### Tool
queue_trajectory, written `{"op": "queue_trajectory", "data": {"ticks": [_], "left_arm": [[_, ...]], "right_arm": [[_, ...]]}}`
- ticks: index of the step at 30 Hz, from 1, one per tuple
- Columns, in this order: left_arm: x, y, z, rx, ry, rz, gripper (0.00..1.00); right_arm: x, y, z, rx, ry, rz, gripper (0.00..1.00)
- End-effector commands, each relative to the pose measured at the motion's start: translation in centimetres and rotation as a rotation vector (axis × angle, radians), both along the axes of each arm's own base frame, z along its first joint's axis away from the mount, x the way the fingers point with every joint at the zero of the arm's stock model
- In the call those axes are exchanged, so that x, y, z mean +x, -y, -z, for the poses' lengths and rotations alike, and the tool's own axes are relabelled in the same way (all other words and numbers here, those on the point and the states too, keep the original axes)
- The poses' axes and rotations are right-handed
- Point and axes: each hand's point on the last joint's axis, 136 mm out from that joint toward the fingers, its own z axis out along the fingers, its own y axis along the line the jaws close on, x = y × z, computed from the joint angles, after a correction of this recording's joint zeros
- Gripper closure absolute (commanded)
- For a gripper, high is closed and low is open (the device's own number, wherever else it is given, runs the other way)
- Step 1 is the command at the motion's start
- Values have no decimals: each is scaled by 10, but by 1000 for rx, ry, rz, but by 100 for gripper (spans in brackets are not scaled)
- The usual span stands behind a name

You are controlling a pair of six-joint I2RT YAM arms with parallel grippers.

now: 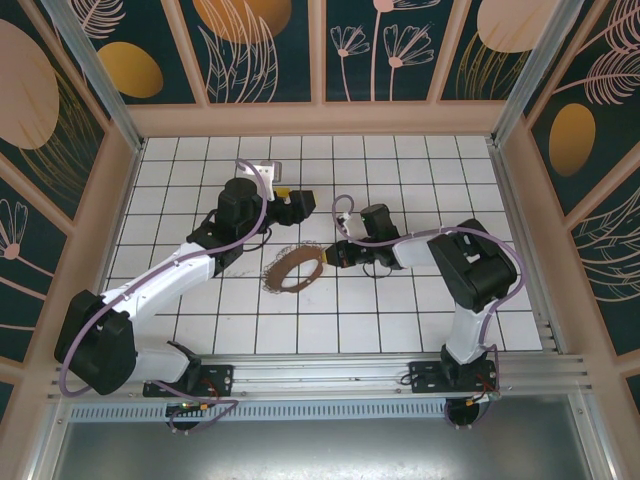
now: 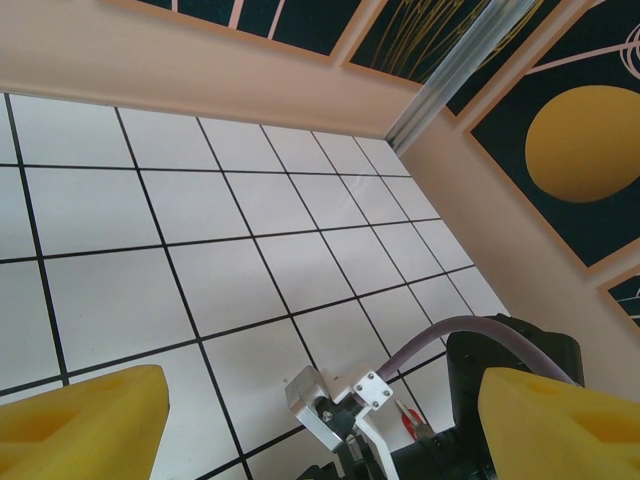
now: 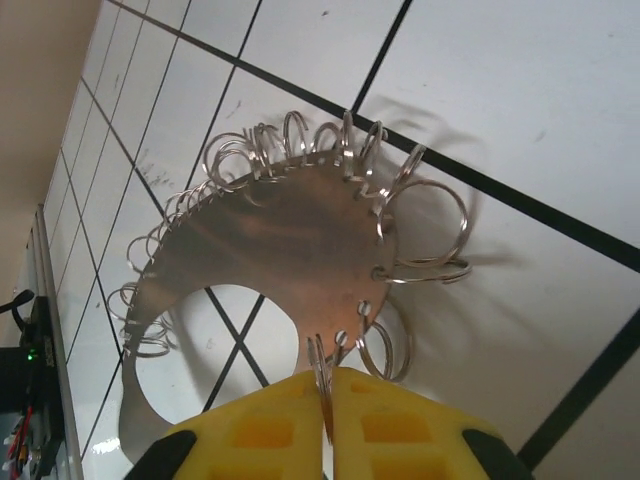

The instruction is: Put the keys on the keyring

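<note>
The white tiled counter (image 1: 400, 300) with black grid lines carries both black-and-white arms. Near its middle is the keyring (image 1: 305, 256), a flat loop. From above it looks brown. In the right wrist view it is a coppery, shiny band (image 3: 270, 240) tilted up off the tiles, its outer edge lined with many small silvery wire rings (image 3: 425, 225).

The left fingers (image 1: 297, 200), padded in yellow foam, hang above the tiles just beyond the loop's far side. In the left wrist view they (image 2: 80, 425) stand wide apart with nothing between them.

The right fingers (image 1: 335, 256) sit at the loop's right edge. Their yellow pads (image 3: 270, 430) are pressed together, pinching one thin silvery ring on the band's edge.

A tiny red piece (image 2: 405, 417) shows beside the right arm's black wrist. Whether it is the key cannot be told.
</note>
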Motion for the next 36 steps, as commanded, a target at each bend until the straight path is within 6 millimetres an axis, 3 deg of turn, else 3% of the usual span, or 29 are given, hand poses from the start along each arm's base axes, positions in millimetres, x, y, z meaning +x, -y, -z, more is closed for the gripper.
{"op": "queue_trajectory", "data": {"ticks": [1,7,14,22,36], "left_arm": [[0,0,-5,-22,4,0,19],[-2,2,-8,-34,3,12,19],[-3,3,-10,-45,3,20,19],[-2,2,-10,-39,2,14,19],[-1,4,-10,-41,-1,19,18]], "right_arm": [[-6,4,10,-27,-28,23,85],[-5,9,-9,-36,7,45,67],[6,22,-33,-110,72,117,59],[-2,10,-13,-279,90,73,60],[-9,4,4,-305,56,49,65]]}}
